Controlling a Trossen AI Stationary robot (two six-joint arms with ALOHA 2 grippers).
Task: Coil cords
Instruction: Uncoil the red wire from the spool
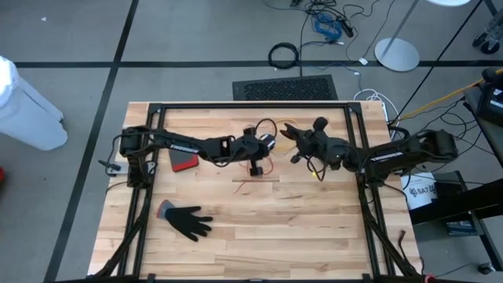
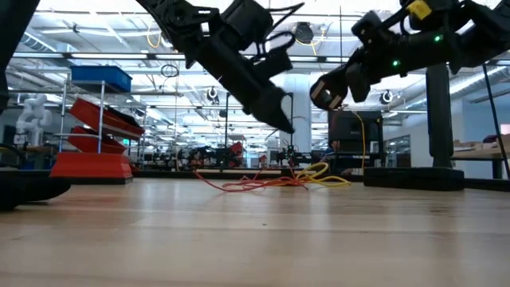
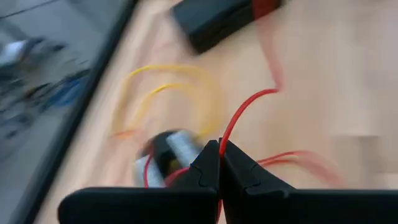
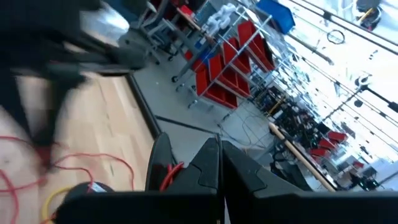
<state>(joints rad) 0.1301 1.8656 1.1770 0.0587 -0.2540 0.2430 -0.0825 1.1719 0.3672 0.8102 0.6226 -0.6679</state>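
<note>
A thin red-orange cord [image 1: 267, 130] lies in loose tangled loops at the table's far middle, and also shows in the low view [image 2: 247, 185]. A yellow cord [image 2: 325, 172] lies tangled beside it, with loops in the left wrist view [image 3: 165, 93]. I cannot make out a black cord. My left gripper [image 1: 256, 154] hangs above the tangle, shut on a red-orange strand. My right gripper [image 1: 294, 138] is shut, raised above the table just right of the tangle, and also shows in the low view [image 2: 325, 92]. My left gripper pinches one strand of the red-orange cord [image 3: 224, 138] between its two fingertips, slanting down from above. The strand runs on from the tips in a slack curve [image 3: 271, 92] toward the table. My right gripper: a red-orange strand [image 4: 174, 169] shows beside its shut fingers; I cannot tell whether it touches.
A black glove [image 1: 185, 221] lies at the near left. A flat red and black object [image 1: 185, 162] lies under the left arm. A small black block [image 1: 256, 170] stands near the left gripper. A black frame [image 1: 251, 105] borders the table.
</note>
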